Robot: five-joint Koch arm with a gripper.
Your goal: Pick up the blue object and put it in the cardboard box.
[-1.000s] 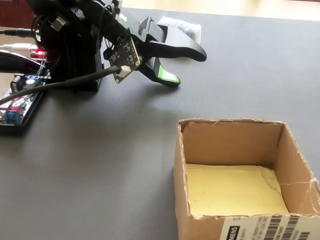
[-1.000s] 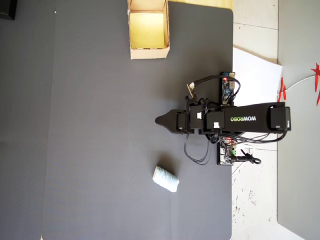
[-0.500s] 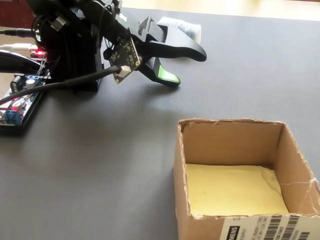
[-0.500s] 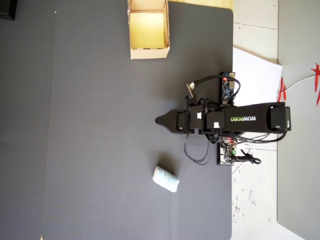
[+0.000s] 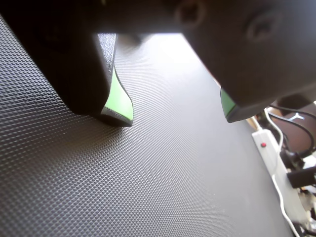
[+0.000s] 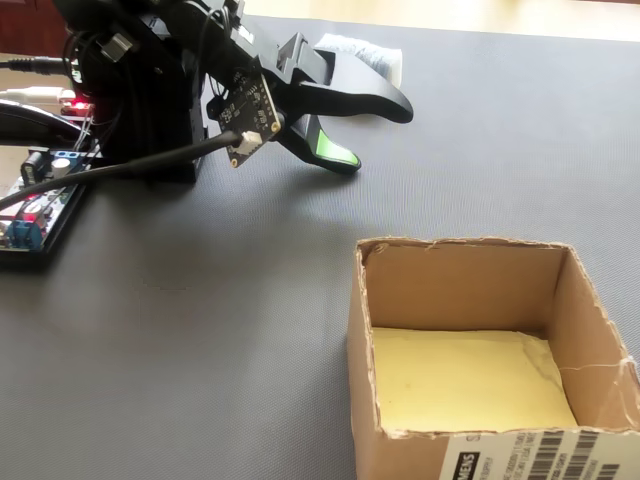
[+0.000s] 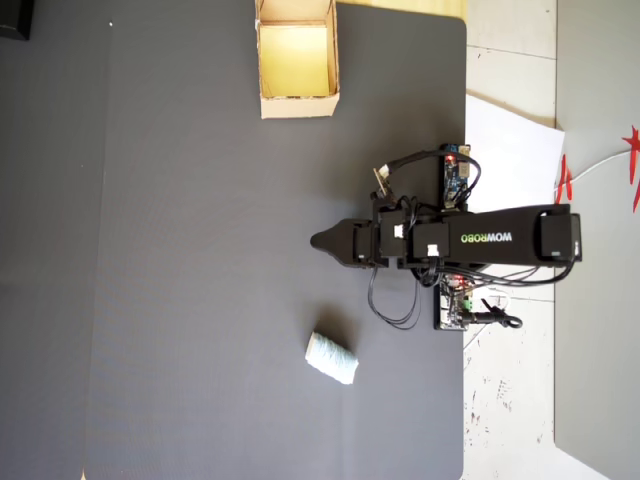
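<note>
The blue object [image 7: 331, 358], a pale ribbed lump, lies on the black mat, below and slightly left of my gripper [image 7: 320, 241] in the overhead view and well apart from it. In the fixed view the blue object [image 6: 365, 52] shows partly behind the gripper [image 6: 375, 135]. My gripper [image 5: 176, 116] is open just above the mat. Its green-padded jaws stand wide apart with only mat between them. The cardboard box [image 7: 298, 105] stands at the top of the overhead view with a yellowish floor. In the fixed view the box [image 6: 460, 282] is in the near right corner.
Circuit boards and cables [image 7: 455, 180] sit by the arm's base at the mat's right edge, with the boards [image 6: 30, 210] at the left of the fixed view. White paper [image 7: 512, 150] lies beyond the mat. A white power strip [image 5: 269, 153] lies off the mat's edge.
</note>
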